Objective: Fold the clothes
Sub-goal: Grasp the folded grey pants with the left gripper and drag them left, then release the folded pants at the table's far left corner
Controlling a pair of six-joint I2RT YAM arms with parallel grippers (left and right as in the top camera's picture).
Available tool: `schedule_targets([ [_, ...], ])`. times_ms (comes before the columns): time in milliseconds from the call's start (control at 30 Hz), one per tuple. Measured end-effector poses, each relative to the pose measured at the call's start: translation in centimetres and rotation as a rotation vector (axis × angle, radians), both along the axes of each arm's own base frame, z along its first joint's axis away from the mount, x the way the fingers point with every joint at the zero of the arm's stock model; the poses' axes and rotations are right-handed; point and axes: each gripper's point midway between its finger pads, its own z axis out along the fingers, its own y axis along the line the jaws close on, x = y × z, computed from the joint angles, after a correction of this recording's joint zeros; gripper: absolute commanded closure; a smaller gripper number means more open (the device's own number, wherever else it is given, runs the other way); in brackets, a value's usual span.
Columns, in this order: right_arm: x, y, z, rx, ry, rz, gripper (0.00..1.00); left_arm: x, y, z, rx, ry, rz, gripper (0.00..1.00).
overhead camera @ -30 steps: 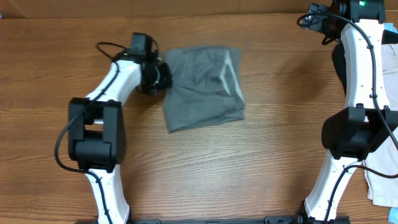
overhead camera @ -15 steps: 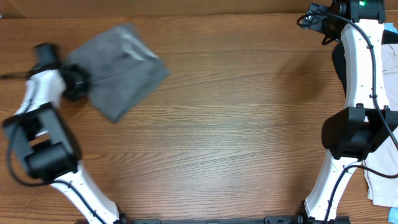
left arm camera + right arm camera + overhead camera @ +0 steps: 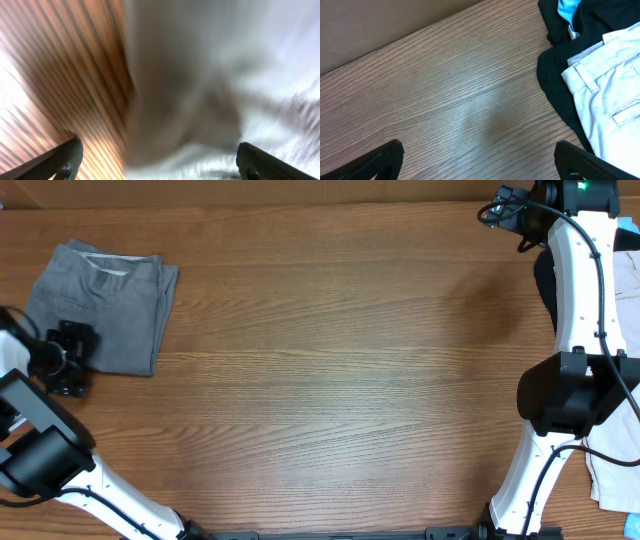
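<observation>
A folded grey garment (image 3: 100, 302) lies flat at the table's far left. My left gripper (image 3: 70, 358) sits at its near left edge. In the left wrist view, which is blurred, the grey garment (image 3: 210, 100) fills the right part of the frame. There my left gripper (image 3: 160, 165) is open, its fingers (image 3: 62, 159) wide apart with nothing between them. My right gripper (image 3: 480, 165) is open over bare wood at the back right. A pile of clothes lies just to its right: a black garment (image 3: 560, 95) and beige trousers (image 3: 610, 105).
The right arm (image 3: 575, 280) stretches from the near right to the back right corner. Beside it, at the table's right edge, is the clothes pile (image 3: 625, 290), with more pale cloth (image 3: 612, 475) near the front right. A wall borders the far edge.
My left arm swung the grey garment from the table's middle to the far left, then opened and let it go. The right arm has not moved.
</observation>
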Motion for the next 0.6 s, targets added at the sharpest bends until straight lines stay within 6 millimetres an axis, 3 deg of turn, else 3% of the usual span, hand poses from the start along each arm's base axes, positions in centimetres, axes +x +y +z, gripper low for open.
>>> schedule_targets([
  [133,0.0,0.0,0.0,0.000,0.000,0.000,0.00,0.2,-3.4,-0.1,-0.045,0.037,-0.083,0.02],
  [233,0.0,0.0,0.0,0.000,-0.001,0.000,0.00,0.6,-4.6,-0.3,-0.021,0.062,-0.128,0.15],
  [333,0.0,0.0,0.0,0.000,0.000,0.000,0.00,0.8,-5.1,-0.6,0.021,0.087,-0.161,0.23],
  [600,0.0,0.0,0.0,0.000,0.000,0.000,0.00,2.5,-4.2,-0.7,0.135,0.063,-0.181,0.27],
])
